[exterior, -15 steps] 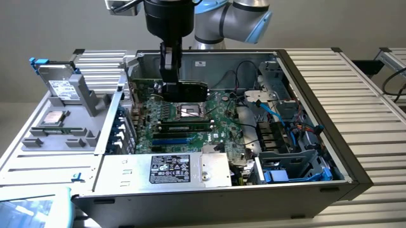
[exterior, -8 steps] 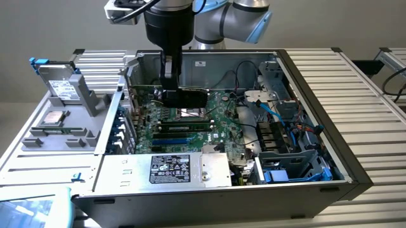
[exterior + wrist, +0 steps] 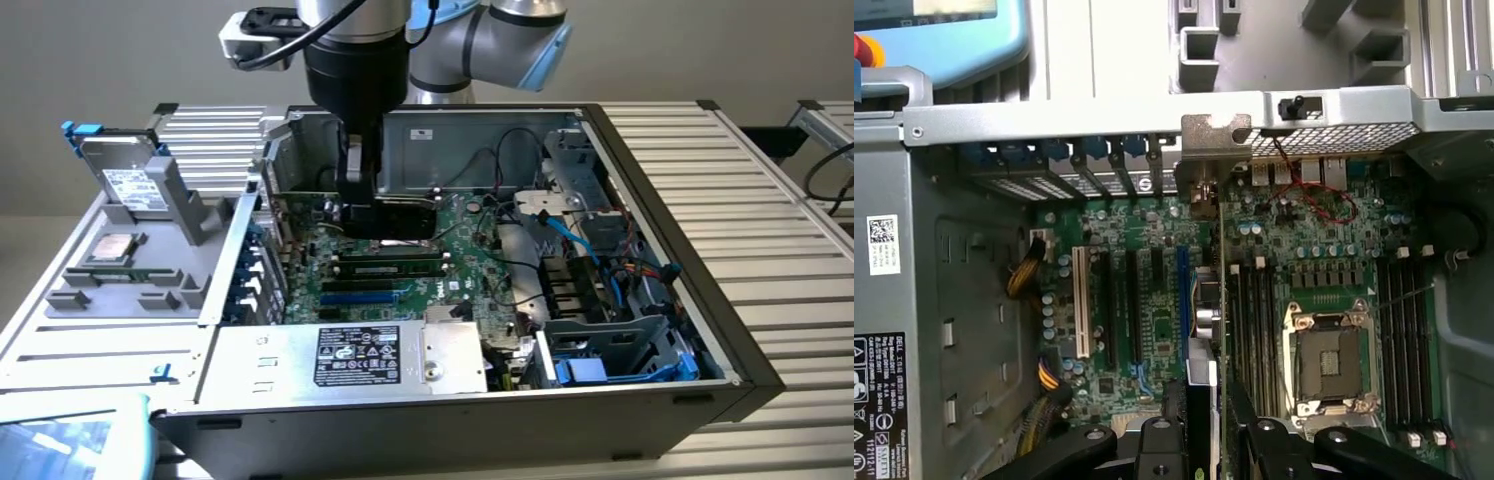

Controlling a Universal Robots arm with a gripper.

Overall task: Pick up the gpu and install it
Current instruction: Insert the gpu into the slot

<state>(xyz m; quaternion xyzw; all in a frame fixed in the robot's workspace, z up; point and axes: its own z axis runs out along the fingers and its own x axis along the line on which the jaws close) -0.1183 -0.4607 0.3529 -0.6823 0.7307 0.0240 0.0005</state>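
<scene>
Gpu is pinched edge-on between the gripper fingers, standing upright over the motherboard inside the open case, silver bracket right at the rear slots.

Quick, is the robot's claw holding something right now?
Gripper: closed on the gpu, which sits edge-on between its fingers above the motherboard.

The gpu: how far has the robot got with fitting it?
Done: the gpu is picked up and stands on edge inside the computer case, over the motherboard, its silver bracket at the rear slots. In hand: the gripper clamps it. Left: it is not yet released; whether it is seated in a slot I cannot tell.
</scene>
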